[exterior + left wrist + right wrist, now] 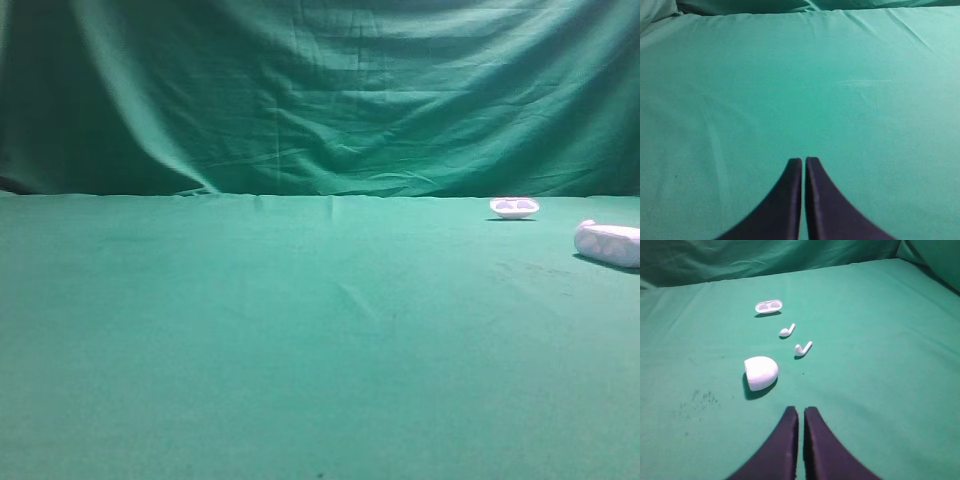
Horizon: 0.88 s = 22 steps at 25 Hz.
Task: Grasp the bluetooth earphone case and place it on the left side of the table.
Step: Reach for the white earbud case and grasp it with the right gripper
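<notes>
In the high view, the surface (pixel 300 340) is a wide spread of green cloth with faint creases, meeting a draped green backdrop (pixel 320 90) along its far edge. The case (pixel 608 243) lies at the far right, white and elongated with rounded ends, cut off by the frame edge. Behind it and a little to its left sits a shallow white dish (pixel 514 207) with two hollows, apart from the case. Neither arm shows in this view. In the left wrist view, the left gripper (pixel 803 161) has its two dark fingers drawn together, only a thin slit between them, holding nothing, above bare creased cloth (pixel 800 90). In the right wrist view, the right gripper (pixel 801 411) likewise has its dark fingers closed together with a narrow gap and nothing between them. Just ahead of it and slightly left lies the case (pixel 761 373), seen end-on as a white rounded dome, casting a shadow on the cloth; it is near the fingertips but not touching them. Beyond the case lie two small white earbuds with stems, one (pixel 802 348) nearer and one (pixel 787 330) farther, apart from each other. Farthest back rests the dish (pixel 769 306), its two hollows facing up. A patch of dark specks (pixel 700 397) marks the cloth left of the case.
</notes>
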Available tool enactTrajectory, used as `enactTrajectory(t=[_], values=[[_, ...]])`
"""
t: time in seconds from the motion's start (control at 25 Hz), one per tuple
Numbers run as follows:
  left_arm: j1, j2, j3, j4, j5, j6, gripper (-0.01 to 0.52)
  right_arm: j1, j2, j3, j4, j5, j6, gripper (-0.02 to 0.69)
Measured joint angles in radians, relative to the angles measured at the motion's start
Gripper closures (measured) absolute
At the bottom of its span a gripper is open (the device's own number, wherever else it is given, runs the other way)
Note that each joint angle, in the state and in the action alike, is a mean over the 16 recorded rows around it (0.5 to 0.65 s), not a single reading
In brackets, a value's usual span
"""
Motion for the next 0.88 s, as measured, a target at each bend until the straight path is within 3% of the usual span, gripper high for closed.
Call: enactTrajectory(t=[0.64,0.88], values=[[0.000,0.000,0.000,0.000,0.000,-0.001,0.514,0.000,0.000,0.000,0.000,-0.004,0.000,0.665],[0.000,0.000,0.000,0.000,0.000,-0.001,0.514,0.000,0.000,0.000,0.055,-0.069,0.000,0.665]])
